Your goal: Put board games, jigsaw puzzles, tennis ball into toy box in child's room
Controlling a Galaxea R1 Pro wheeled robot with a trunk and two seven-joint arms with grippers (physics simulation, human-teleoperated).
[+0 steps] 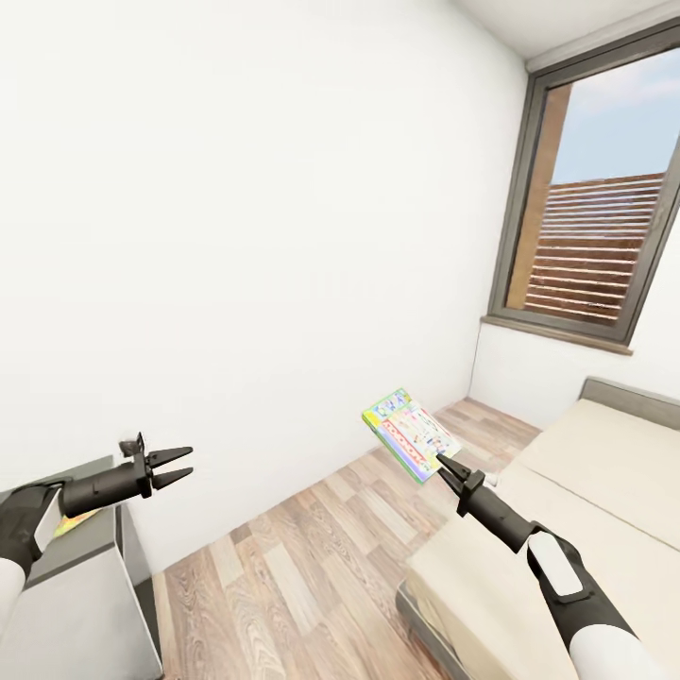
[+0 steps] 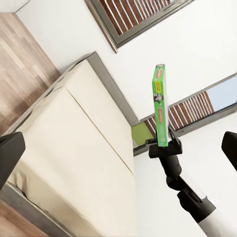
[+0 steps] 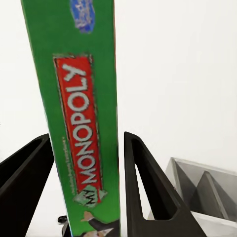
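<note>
Right gripper [image 1: 441, 462] fingers clamp the green-edged board game [image 1: 410, 433] aloft between bed [image 1: 567, 529] and wall, left gripper [image 1: 179, 465] spread empty; carry it level toward the surface [image 1: 85, 538], grip firm.

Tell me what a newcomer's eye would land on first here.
The bright green-edged Monopoly board game, held up in mid-air over the wood floor by the right end effector, clamped on its edge. Next, the dark-framed window at the right above the beige bed, then the left end effector, open and empty beside the dark cabinet.
</note>
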